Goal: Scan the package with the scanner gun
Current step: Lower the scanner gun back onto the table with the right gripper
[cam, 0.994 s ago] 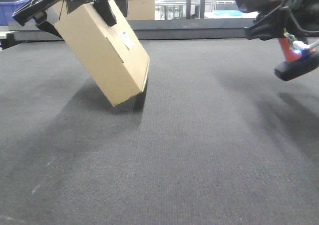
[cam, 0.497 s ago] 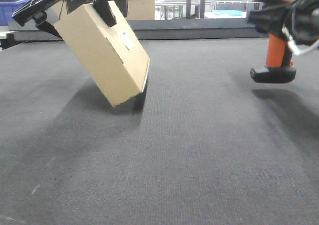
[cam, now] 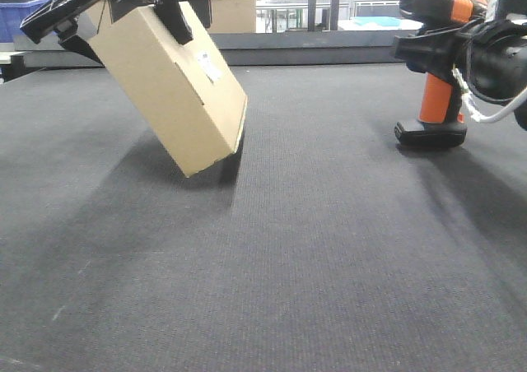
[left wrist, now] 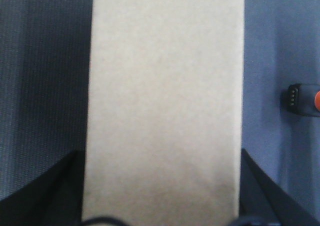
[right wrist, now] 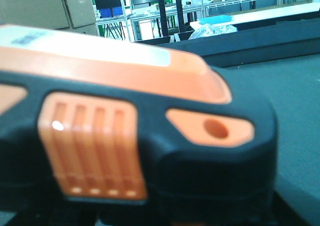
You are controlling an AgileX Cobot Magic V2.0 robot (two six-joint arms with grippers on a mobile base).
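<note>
While you are lining up the scan, you should be turning the scanner gun [cam: 435, 100] so its head is facing the white label [cam: 210, 66], and holding the package [cam: 177, 100] steady.

Front view: the left end effector [cam: 123, 28] is clamping the tilted package by its upper end, low corner near the tabletop [cam: 288, 248]. The right end effector [cam: 486, 55] is gripping the upright scanner gun, well apart.

Left wrist view: the fingers [left wrist: 60, 186] are spreading to the box's full width and pressing its sides.

Right wrist view: the scanner gun's head is filling the frame, so you cannot tell the finger spread.
</note>
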